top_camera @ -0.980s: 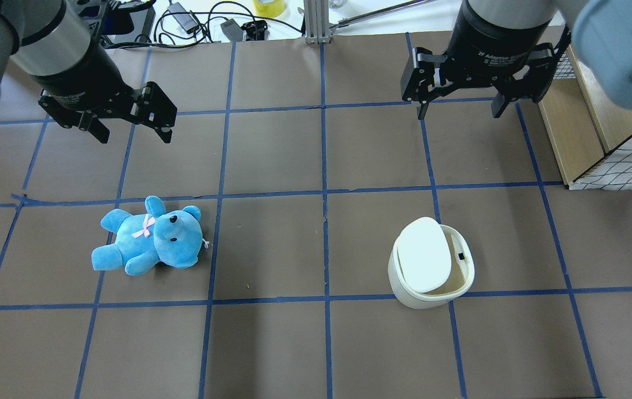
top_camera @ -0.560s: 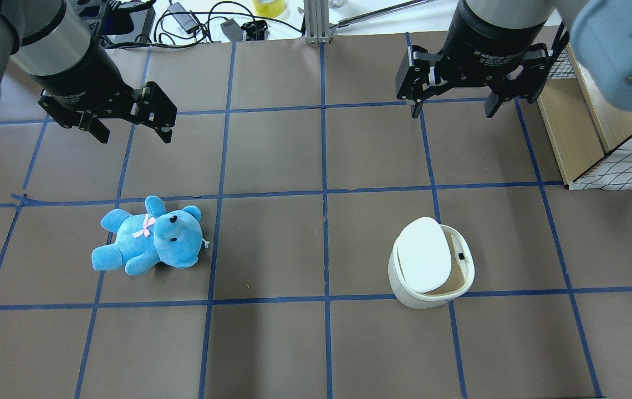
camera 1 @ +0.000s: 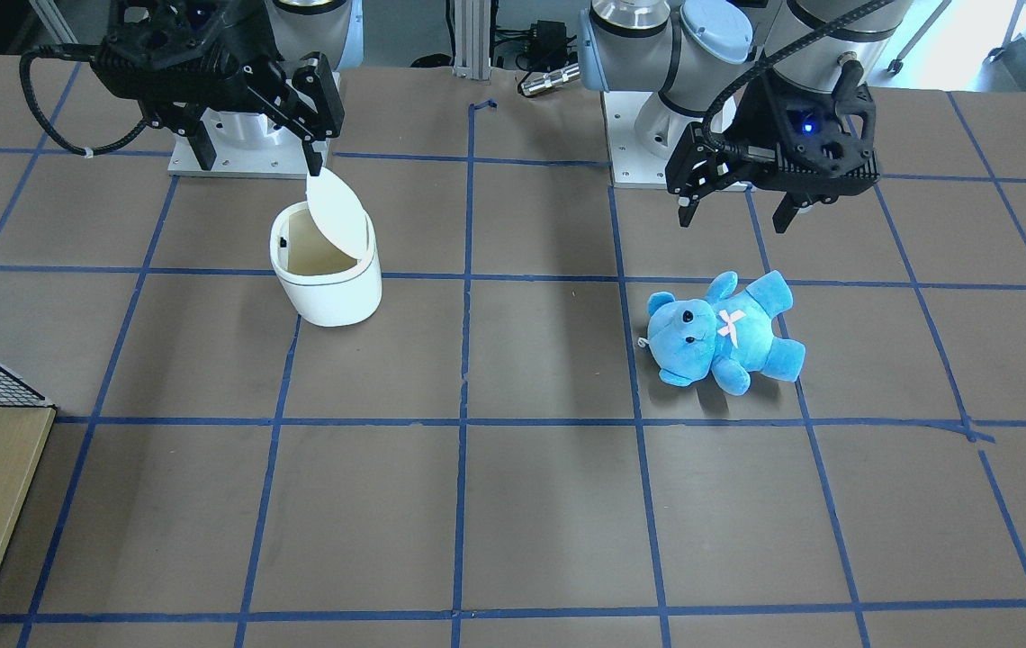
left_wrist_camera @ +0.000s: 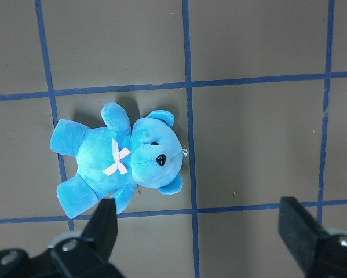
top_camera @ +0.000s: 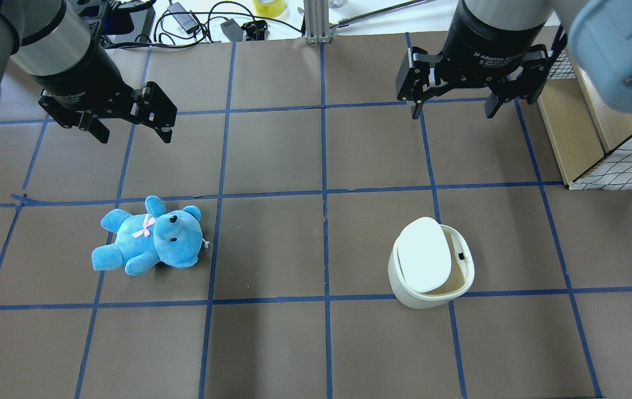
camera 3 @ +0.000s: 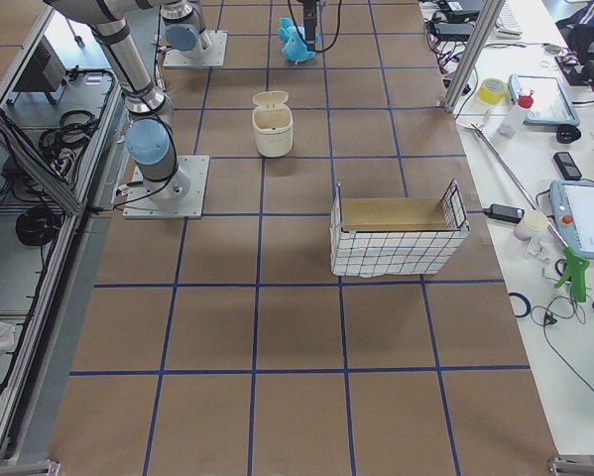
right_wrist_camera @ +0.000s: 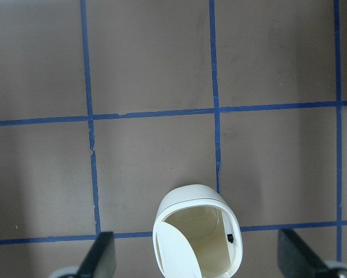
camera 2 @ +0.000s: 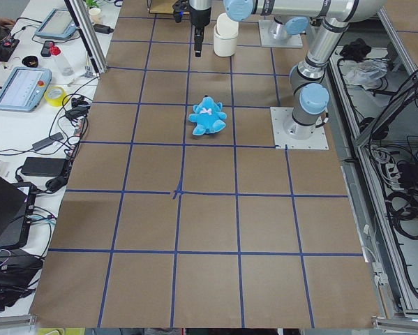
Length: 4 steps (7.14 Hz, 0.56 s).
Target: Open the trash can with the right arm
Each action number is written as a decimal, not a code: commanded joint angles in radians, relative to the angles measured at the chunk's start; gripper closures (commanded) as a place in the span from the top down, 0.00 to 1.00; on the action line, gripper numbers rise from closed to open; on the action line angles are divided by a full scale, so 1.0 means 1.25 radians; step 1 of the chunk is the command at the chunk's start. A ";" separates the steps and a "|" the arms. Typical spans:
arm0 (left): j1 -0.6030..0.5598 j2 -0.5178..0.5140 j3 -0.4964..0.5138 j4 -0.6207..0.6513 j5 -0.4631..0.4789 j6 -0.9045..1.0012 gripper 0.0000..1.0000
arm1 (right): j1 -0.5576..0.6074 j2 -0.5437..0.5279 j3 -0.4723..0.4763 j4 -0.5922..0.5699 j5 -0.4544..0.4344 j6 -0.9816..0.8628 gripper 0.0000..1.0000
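The white trash can [top_camera: 404, 288] stands on the brown table right of centre. Its flat lid [top_camera: 422, 255] is swung up on a tilt and the beige inside [top_camera: 457, 271] shows. The can also shows in the front view [camera 1: 333, 292] and in the right wrist view [right_wrist_camera: 219, 205]. My right gripper [top_camera: 452, 113] is open and empty, raised above the can and clear of it; in the front view [camera 1: 261, 166] one fingertip hangs just above the lid's top edge. My left gripper [top_camera: 134, 137] is open and empty, high above a blue teddy bear [top_camera: 149, 244].
A wire-mesh box with a wooden inside [top_camera: 599, 138] stands at the table's right edge, also in the right side view [camera 3: 396, 233]. Cables and a yellow tape roll [top_camera: 269, 6] lie beyond the far edge. Blue tape lines grid the table.
My right gripper has barely moved, staying open. The can, its tilted lid, the teddy and the left arm have not moved.
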 commanded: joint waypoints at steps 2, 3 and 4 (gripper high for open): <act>0.000 0.000 0.000 0.000 0.000 0.000 1.00 | 0.000 -0.001 0.000 0.000 -0.005 0.002 1.00; 0.000 0.000 0.000 0.000 0.000 0.000 1.00 | 0.000 0.000 0.002 0.000 -0.001 0.000 1.00; 0.000 0.000 0.000 0.000 0.000 0.000 1.00 | 0.000 -0.001 0.000 0.000 -0.003 0.002 1.00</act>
